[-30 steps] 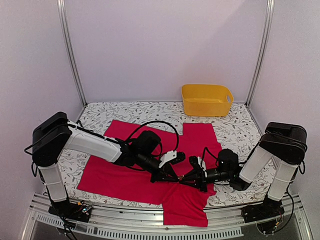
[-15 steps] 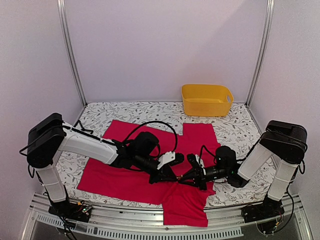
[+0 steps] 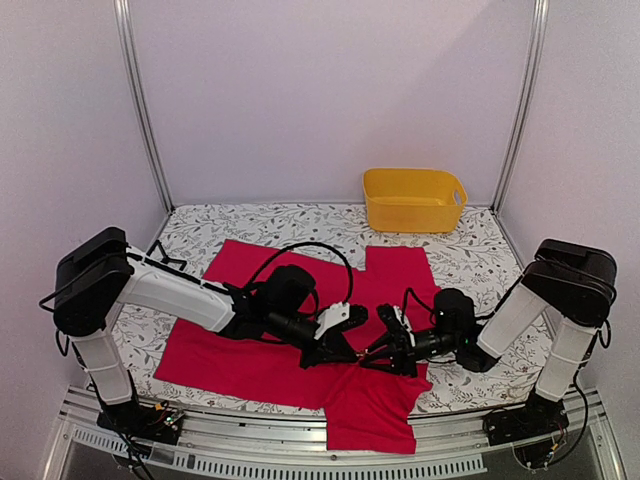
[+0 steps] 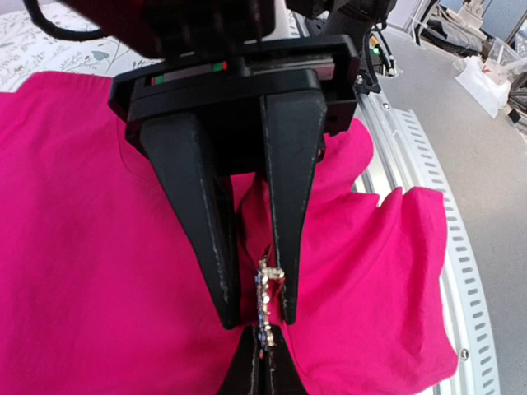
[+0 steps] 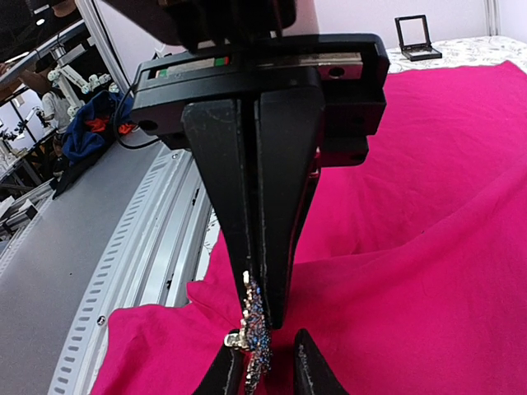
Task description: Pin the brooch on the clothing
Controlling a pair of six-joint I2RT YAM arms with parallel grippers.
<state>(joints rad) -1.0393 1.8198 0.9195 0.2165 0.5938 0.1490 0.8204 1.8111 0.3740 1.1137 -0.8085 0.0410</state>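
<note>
The brooch (image 5: pixel 254 333) is a tiny, stiff cluster of metal and stones. It is light, probably slippery on its face, and has a delicate pin, so the safest hold is by its edge. The left jaws have it that way, clenched together, with the cluster at their tips.

The T-shirt (image 4: pixel 99 206) is soft, limp and thin. It only gives the pin something to bite on where it is bunched up. The right jaws are at a raised fold of it, with a narrow gap between them filled by that ridge of red cloth. They meet the left jaws tip to tip, so the brooch sits at the mouth of the right jaws, against the fold. Whether the pin has gone through the cloth is hidden.

Well beyond both jaws, at the back of the counter (image 3: pixel 200 225), stands a yellow basket (image 3: pixel 410 215). Nothing shows in the part of its inside that is visible. A small black box (image 5: pixel 412 29) sits far past the left jaws, its contents too small to tell.
</note>
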